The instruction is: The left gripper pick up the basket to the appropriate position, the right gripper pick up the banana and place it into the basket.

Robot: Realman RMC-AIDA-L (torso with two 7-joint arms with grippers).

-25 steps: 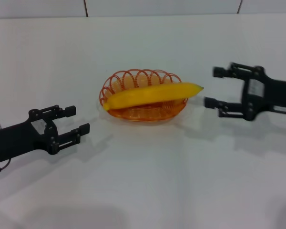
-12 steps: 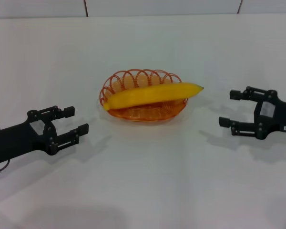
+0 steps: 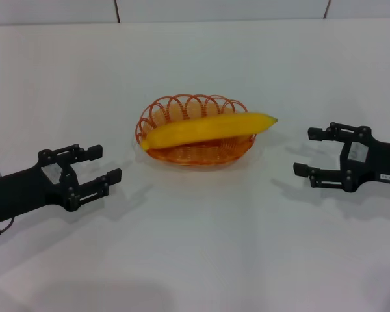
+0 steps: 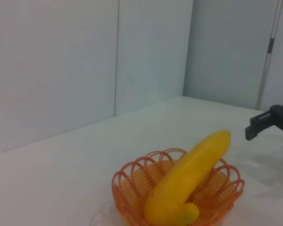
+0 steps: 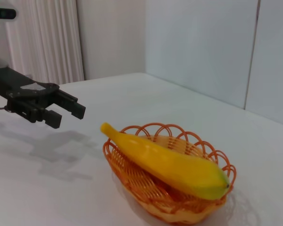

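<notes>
The orange wire basket stands on the white table, a little beyond the middle. The yellow banana lies in it lengthwise, its right tip sticking out over the rim. My left gripper is open and empty, low at the left, apart from the basket. My right gripper is open and empty at the right, apart from the banana's tip. The left wrist view shows the basket, the banana and the right gripper farther off. The right wrist view shows the basket, the banana and the left gripper.
The white table spreads around the basket. A pale wall with vertical seams runs along its far edge. White curtains hang beyond the table in the right wrist view.
My right gripper has drawn back from the banana's tip, down and to the right, then eased slightly left again. The left gripper, basket and banana have not moved.
</notes>
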